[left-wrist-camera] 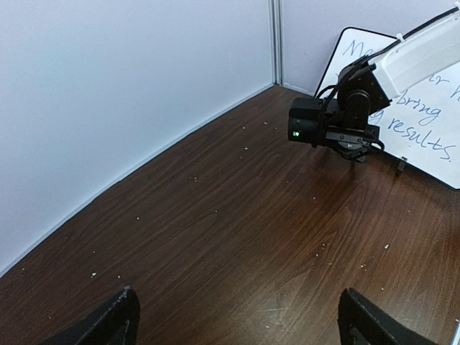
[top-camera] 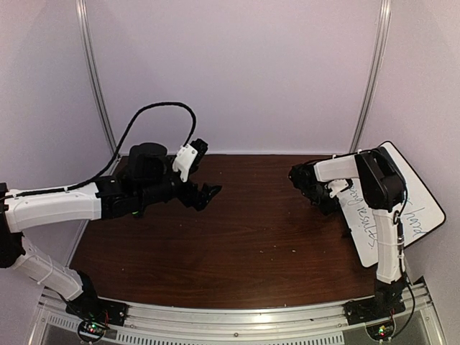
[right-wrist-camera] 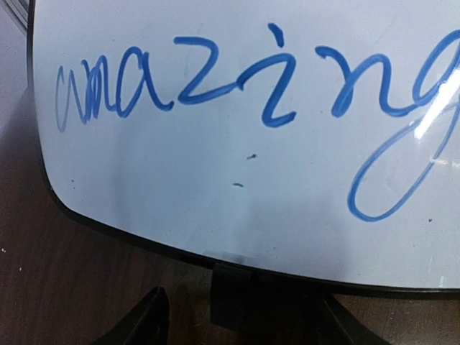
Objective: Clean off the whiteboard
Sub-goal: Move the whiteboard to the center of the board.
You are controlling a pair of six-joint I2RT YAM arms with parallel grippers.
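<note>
The whiteboard [top-camera: 413,208] leans at the table's right edge, with handwritten lines on it. In the right wrist view the whiteboard [right-wrist-camera: 237,144] fills the frame with blue writing, and its black foot [right-wrist-camera: 230,295] stands on the table. My right gripper [right-wrist-camera: 241,320] is open and empty, its fingers on either side of that foot, low at the board's bottom edge. In the top view the right gripper [top-camera: 327,198] is at the board's left edge. My left gripper [top-camera: 208,194] hovers open and empty over mid-table, fingertips [left-wrist-camera: 115,320] wide apart. The left wrist view shows the board [left-wrist-camera: 431,108] far off.
The dark wooden table [top-camera: 237,244] is scattered with small pale crumbs. White walls enclose the back and sides, with a metal post [top-camera: 93,79] at each back corner. The right arm [left-wrist-camera: 338,126] stands in front of the board in the left wrist view.
</note>
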